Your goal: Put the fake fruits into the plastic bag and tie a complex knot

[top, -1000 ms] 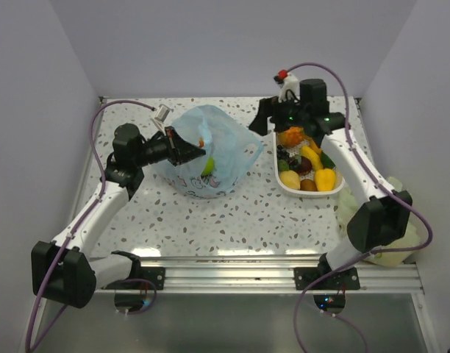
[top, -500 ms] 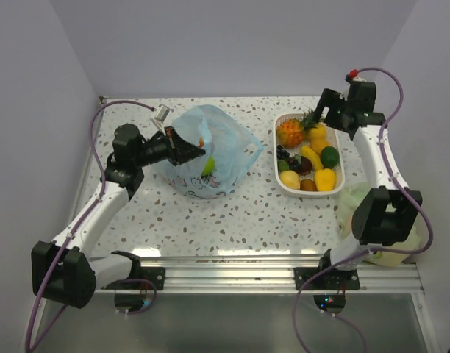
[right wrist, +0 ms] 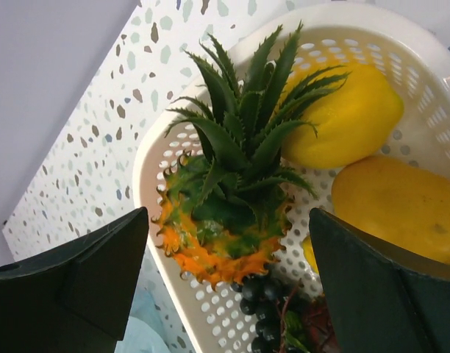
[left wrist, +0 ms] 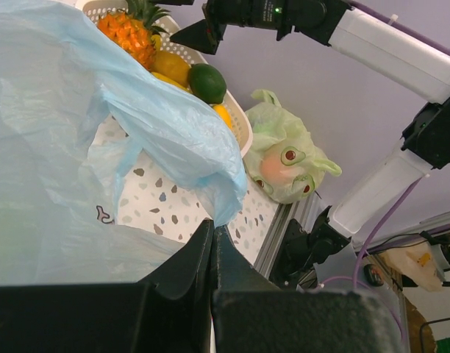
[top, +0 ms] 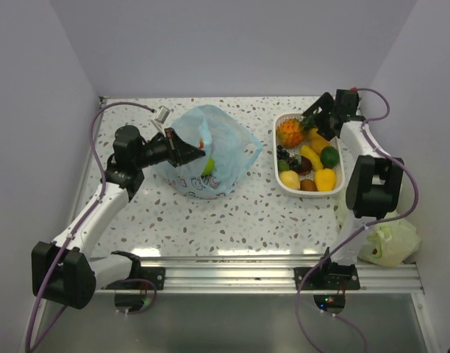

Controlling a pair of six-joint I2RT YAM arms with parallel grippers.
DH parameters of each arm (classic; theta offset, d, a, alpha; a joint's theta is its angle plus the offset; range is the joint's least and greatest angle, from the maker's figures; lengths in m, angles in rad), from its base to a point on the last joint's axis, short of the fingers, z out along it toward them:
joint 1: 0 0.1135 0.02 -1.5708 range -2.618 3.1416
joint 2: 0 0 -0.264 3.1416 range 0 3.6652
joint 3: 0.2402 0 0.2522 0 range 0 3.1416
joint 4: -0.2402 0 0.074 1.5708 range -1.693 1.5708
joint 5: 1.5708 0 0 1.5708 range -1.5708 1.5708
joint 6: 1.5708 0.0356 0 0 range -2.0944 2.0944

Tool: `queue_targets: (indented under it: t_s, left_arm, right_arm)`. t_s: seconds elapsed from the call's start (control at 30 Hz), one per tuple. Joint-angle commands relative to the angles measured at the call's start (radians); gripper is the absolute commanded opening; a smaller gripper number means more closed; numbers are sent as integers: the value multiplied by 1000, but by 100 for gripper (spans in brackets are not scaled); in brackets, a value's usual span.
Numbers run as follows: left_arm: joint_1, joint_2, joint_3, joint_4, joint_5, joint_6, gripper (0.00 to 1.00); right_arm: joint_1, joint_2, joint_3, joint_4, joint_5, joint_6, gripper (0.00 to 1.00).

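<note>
The right gripper has swung to the right and now hovers over the far end of the basket. Its jaws are spread wide on either side of the pineapple and hold nothing. Most fruits lie in that basket, while a green and an orange one show through the blue bag at mid-table. The left gripper is clamped on the bag's rim, propping the mouth open. The pineapple looks like the next pick.
</note>
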Motion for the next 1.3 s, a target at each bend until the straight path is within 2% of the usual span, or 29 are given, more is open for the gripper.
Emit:
queue_targets:
  t_s: [0.0, 0.27, 0.4, 0.53, 0.57, 0.63, 0.67, 0.77, 0.8, 1.1, 1.27]
  left_arm:
    - [6, -17, -11, 39, 0, 20, 0]
    - [6, -14, 3, 22, 2, 39, 0]
    - [6, -19, -3, 13, 0, 47, 0]
    - [6, -14, -4, 18, 0, 47, 0]
    - [6, -14, -4, 18, 0, 47, 0]
    - [6, -9, -1, 19, 0, 49, 0]
    - [6, -9, -1, 18, 0, 49, 0]
    - [6, -5, 8, 12, 3, 50, 0]
    - [6, -5, 9, 11, 3, 49, 0]
    - [6, -14, 16, 2, -4, 50, 0]
    - [6, -19, 20, -2, -6, 52, 0]
  right_arm:
    - [-7, 42, 12, 106, 6, 121, 94]
    - [-7, 121, 3, 189, -2, 190, 88]
    - [-7, 128, -18, 228, -11, 190, 78]
    - [-7, 127, -31, 291, -48, 184, 55]
    - [-7, 124, -31, 296, -63, 181, 46]
    - [-7, 116, -34, 302, -67, 169, 38]
    - [-7, 99, -37, 302, -71, 164, 30]
    - [-11, 66, -46, 307, -99, 138, 16]
    - [-13, 32, -55, 307, -106, 120, 2]
    - [-19, -166, -89, 285, -171, -78, 0]
    - [-19, -249, -77, 198, -233, -206, 0]
